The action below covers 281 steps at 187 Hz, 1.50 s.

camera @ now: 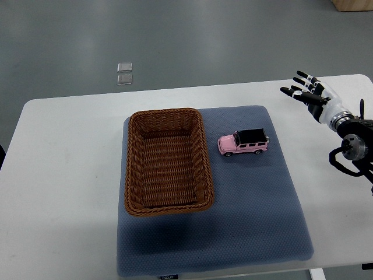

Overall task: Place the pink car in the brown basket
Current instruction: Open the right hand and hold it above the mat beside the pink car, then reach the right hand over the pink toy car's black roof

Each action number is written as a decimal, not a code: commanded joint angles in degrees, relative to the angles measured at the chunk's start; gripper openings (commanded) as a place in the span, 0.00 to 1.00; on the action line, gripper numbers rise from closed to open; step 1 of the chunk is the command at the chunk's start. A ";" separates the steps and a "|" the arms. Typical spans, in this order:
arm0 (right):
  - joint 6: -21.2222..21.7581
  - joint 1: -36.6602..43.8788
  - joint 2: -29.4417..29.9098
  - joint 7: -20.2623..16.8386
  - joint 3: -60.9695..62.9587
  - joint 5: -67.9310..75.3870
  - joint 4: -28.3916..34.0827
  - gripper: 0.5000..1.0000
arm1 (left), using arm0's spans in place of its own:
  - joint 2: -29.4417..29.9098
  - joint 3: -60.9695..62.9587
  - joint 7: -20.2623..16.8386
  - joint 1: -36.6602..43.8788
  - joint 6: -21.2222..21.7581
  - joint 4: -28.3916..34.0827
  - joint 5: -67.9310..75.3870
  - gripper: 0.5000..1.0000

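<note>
A pink toy car with a black roof stands on the blue mat, just right of the brown wicker basket. The basket holds nothing. My right hand comes in from the right edge, above the table's far right part, well to the right of and beyond the car. Its fingers are spread and hold nothing. The left arm does not show.
A blue-grey mat covers the middle of the white table and carries the basket and the car. Two small clear squares lie on the grey floor beyond the table. A wooden box corner shows at the top right.
</note>
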 commanded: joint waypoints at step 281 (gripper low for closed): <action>15.89 4.85 -5.55 3.87 -5.80 -31.75 2.63 0.82 | 0.00 -0.09 0.00 0.00 -0.01 0.00 0.00 1.00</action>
